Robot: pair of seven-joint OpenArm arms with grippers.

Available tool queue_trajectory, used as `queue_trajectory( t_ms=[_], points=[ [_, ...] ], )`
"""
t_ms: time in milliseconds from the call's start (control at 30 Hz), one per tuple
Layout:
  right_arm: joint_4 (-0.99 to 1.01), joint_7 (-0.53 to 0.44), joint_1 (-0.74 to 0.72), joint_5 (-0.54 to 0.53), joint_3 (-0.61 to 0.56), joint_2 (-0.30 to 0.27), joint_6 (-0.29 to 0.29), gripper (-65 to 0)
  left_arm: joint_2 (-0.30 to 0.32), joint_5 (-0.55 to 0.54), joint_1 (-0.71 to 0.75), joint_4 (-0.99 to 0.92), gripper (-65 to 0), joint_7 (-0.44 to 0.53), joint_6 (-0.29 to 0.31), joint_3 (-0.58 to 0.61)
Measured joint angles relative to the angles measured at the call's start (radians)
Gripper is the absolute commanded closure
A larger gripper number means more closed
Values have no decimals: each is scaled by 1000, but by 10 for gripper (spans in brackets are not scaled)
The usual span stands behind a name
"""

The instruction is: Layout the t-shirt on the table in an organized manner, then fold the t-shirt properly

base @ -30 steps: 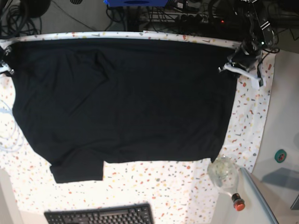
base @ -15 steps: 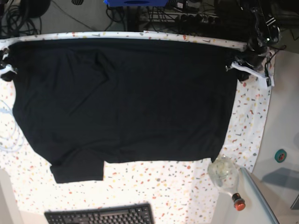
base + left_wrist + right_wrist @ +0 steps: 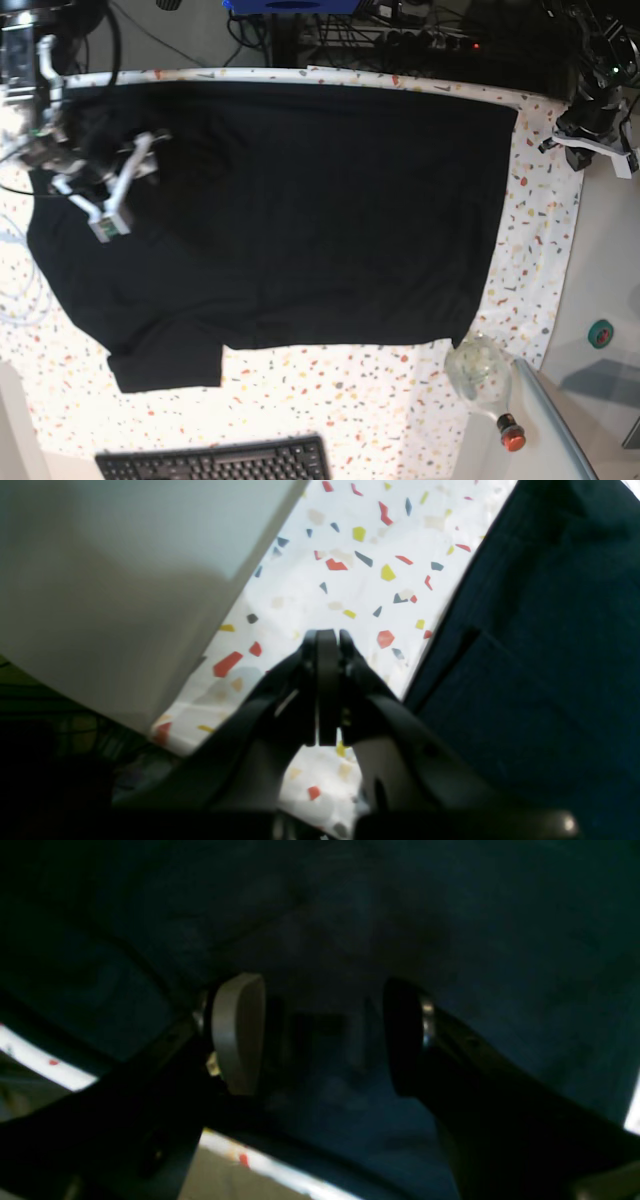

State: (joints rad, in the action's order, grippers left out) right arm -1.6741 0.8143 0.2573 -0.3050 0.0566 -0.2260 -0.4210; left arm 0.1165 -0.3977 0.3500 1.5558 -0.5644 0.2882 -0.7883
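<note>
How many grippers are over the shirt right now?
1. The right gripper hangs open over the t-shirt near its far left corner; the left gripper, shut, is off it past the right edge.

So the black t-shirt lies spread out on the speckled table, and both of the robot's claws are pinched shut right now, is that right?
Not quite. Only the left gripper is pinched shut, off the t-shirt over the speckled table. The right gripper is open, its jaws standing apart above the black cloth, as the right wrist view shows.
</note>
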Motion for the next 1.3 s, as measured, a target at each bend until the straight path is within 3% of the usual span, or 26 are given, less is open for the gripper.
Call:
queue_trajectory(
  t_ms=[167,333,467,833,1100,1167,1300],
  points=[
    [0,6,-5,267,-105,171,-6,-362,35,4,5,-76,0,0,-10,-67],
    [7,-14,-18,528,-158,272,-6,-366,26,3,10,-90,0,0,-7,-93],
    [58,-70,-25,636,-166,332,-11,-366,29,2,10,-90,0,0,-2,-92],
    [126,-70,-72,620,-53,322,-6,-363,27,1,10,-90,0,0,-3,-90],
    [139,-67,-68,620,-50,326,-6,-357,25,1,5,-90,0,0,-3,-87],
    [139,-63,-68,599,-50,326,-6,-302,26,1,4,-90,0,1,-4,-87],
    [141,-60,-69,541,-50,326,-6,-74,26,1,5,-90,0,0,-4,-88]
  ],
)
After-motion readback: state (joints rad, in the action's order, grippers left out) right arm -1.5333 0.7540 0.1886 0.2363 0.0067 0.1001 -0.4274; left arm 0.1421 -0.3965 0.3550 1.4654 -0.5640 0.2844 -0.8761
